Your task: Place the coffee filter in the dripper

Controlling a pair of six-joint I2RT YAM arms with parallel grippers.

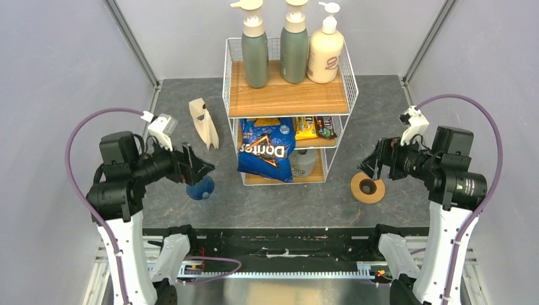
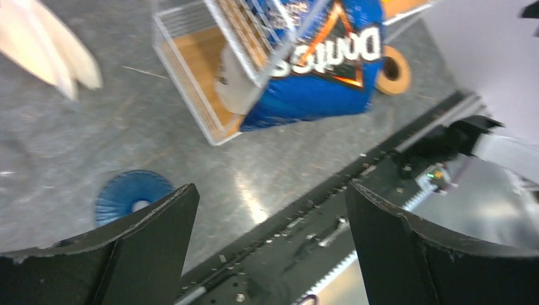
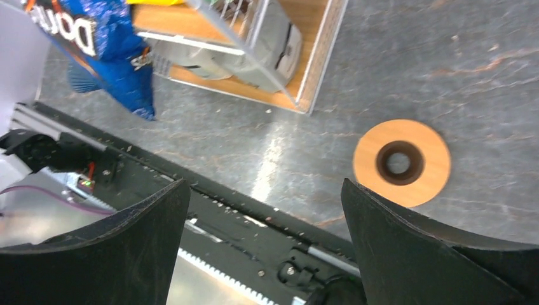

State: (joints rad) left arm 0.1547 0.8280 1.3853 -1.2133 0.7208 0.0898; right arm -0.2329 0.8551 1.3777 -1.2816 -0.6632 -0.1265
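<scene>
The left gripper [image 2: 270,197] is wide open, empty; the dark blue ribbed plastic dripper [image 1: 201,188] sits just below it. Beyond it, the thin white paper coffee filter [image 1: 306,162] stands on the table left of the wire rack [image 1: 279,98] — it looks light and floppy, so pinch its rim softly. The right gripper [image 3: 264,190] — wide open, empty.

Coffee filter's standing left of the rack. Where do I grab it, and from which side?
Probably pinch the coffee filter by its exposed edge with the left hand, coming in low from the front-left of the rack. The filter stands in the open, clear of the rack's shelves and the Doritos bag.
</scene>
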